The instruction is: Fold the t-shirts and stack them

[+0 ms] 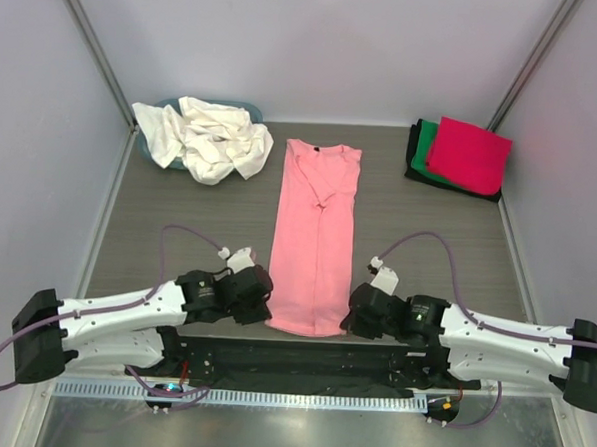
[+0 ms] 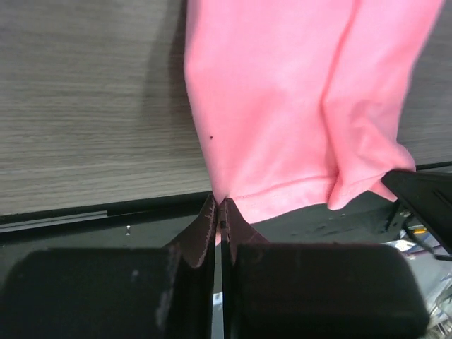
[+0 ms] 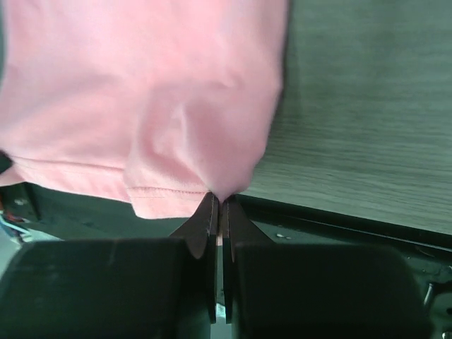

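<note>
A salmon pink t-shirt point(image 1: 316, 234) lies folded into a long strip down the middle of the table, collar far, hem near. My left gripper point(image 1: 265, 294) is shut on its near left hem corner point(image 2: 220, 192). My right gripper point(image 1: 352, 312) is shut on its near right hem corner point(image 3: 220, 189). A pile of cream white t-shirts point(image 1: 208, 139) sits at the far left. A folded magenta red t-shirt point(image 1: 470, 152) lies on folded green point(image 1: 419, 155) and black ones at the far right.
A teal-blue tub point(image 1: 155, 146) peeks out under the cream pile. Grey walls stand close on the left, right and far sides. A black strip point(image 1: 291, 358) runs along the table's near edge between the arm bases.
</note>
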Controlling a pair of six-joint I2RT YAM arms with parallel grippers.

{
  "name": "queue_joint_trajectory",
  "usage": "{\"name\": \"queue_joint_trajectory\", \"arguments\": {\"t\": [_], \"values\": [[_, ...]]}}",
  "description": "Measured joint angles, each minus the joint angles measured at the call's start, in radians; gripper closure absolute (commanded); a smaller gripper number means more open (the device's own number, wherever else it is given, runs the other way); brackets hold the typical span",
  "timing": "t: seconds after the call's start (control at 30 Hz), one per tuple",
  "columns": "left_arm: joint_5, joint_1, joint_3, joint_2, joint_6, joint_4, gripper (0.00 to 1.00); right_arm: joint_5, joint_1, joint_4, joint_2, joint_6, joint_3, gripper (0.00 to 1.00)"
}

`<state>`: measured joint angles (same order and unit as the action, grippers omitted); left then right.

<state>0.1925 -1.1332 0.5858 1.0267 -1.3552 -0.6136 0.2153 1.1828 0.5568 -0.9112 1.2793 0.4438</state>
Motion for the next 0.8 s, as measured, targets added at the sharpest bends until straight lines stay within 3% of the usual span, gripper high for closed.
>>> {"name": "queue_joint_trajectory", "arguments": {"t": [0.23, 0.57, 0.8], "values": [[0.111, 0.036, 0.283, 0.09, 0.098, -0.165, 1.0, 0.142, -0.036, 0.126, -0.023, -0.127, 0.272, 0.99], [0.102, 0.331, 0.596, 0.327, 0.349, -0.209, 1.0, 0.166, -0.356, 0.175, -0.27, -0.424, 0.533, 0.99], [0.021, 0.458, 0.773, 0.526, 0.477, -0.188, 1.0, 0.088, -0.528, 0.132, -0.451, -0.59, 0.657, 0.99]]}}
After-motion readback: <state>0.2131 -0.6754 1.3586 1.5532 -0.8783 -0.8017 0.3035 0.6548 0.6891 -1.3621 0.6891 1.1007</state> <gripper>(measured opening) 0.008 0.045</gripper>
